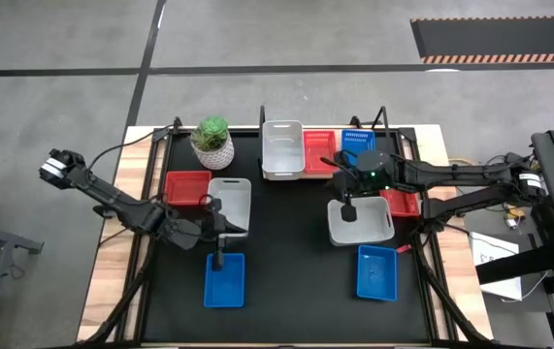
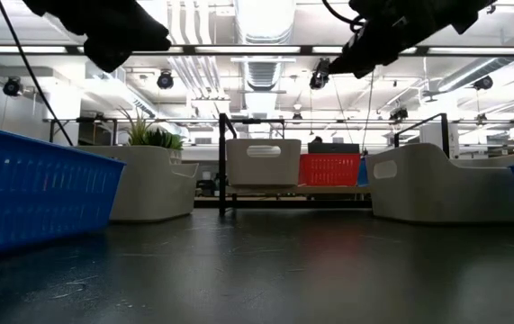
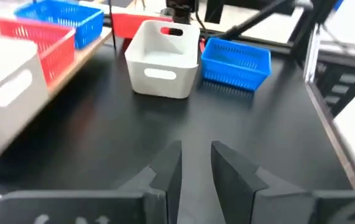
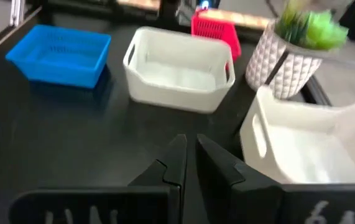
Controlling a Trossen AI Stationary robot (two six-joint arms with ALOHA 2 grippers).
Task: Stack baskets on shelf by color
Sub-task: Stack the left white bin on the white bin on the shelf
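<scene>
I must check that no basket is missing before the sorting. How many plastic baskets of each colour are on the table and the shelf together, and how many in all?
White-grey rectangular plastic baskets: 3
Red rectangular plastic baskets: 3
Blue rectangular plastic baskets: 3
Total: 9

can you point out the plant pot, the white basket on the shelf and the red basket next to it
plant pot (image 1: 212,150): high view, ribbed white side.
white basket on the shelf (image 1: 282,147): high view, inside floor.
red basket (image 1: 317,152): high view, inside floor.
</scene>
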